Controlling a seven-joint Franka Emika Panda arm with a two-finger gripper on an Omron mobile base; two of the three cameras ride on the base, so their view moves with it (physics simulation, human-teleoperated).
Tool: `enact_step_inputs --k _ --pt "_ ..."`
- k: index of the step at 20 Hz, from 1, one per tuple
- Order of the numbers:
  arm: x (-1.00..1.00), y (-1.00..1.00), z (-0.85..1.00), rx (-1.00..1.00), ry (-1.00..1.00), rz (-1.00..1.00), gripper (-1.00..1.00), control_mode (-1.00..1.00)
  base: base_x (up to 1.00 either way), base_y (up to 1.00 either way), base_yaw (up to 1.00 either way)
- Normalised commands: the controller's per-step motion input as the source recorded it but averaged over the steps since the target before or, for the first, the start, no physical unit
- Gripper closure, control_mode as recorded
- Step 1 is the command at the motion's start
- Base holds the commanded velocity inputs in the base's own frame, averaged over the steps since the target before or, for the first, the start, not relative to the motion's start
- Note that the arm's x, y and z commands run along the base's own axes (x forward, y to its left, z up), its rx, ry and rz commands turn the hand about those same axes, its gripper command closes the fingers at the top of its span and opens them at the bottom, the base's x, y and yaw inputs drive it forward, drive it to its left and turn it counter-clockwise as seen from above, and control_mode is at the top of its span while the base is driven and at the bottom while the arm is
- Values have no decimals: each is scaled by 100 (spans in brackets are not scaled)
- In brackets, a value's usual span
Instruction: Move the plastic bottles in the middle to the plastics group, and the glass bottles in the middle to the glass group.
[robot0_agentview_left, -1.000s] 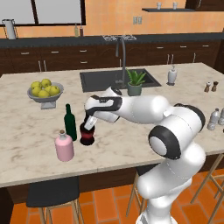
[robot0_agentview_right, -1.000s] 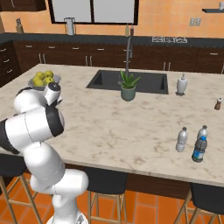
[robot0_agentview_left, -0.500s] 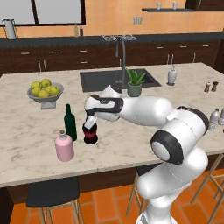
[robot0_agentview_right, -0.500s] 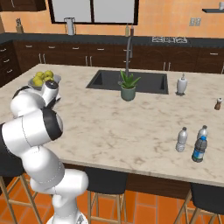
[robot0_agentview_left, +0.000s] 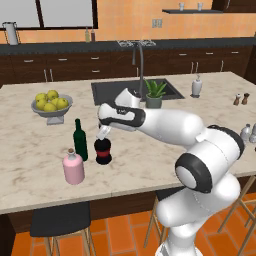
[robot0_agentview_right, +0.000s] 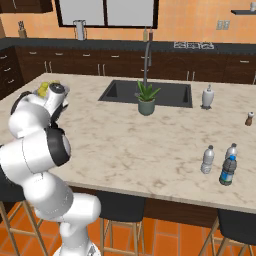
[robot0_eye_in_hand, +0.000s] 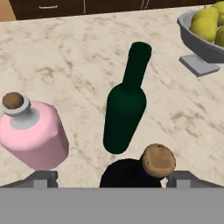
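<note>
The black glass bottle with a red label stands upright on the counter, right beside the dark green bottle and the pink bottle of the glass group. My gripper hovers at its neck, open, its fingers clear of the neck on both sides. From the hand, the black bottle and its cork top sit between my spread fingertips, with the green bottle and pink bottle beyond. Far right on the counter stand a blue-labelled plastic bottle and two pale ones.
A grey fruit bowl stands behind the glass group. A sink, a potted plant, a white soap dispenser and brown shakers lie further right. Stools stand under the near counter edge.
My gripper has opened and let go of the black bottle, which now stands on its own by the green bottle. The arm has risen a little, towards the bottle's neck.
</note>
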Motion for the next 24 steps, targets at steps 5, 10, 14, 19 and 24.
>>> enact_step_inputs --k 5,10,14,19,24 --pt "-7 -11 56 0 0 -4 -100 -100 0 0 0" --pt "-34 -35 40 0 0 -7 -100 -100 0 0 0" --pt "-64 -41 41 0 0 -7 -100 -100 0 0 0" --pt "-86 -54 20 0 0 -13 -100 -100 0 0 0" --pt "-83 -70 0 -1 0 -18 -100 -100 0 0 0"
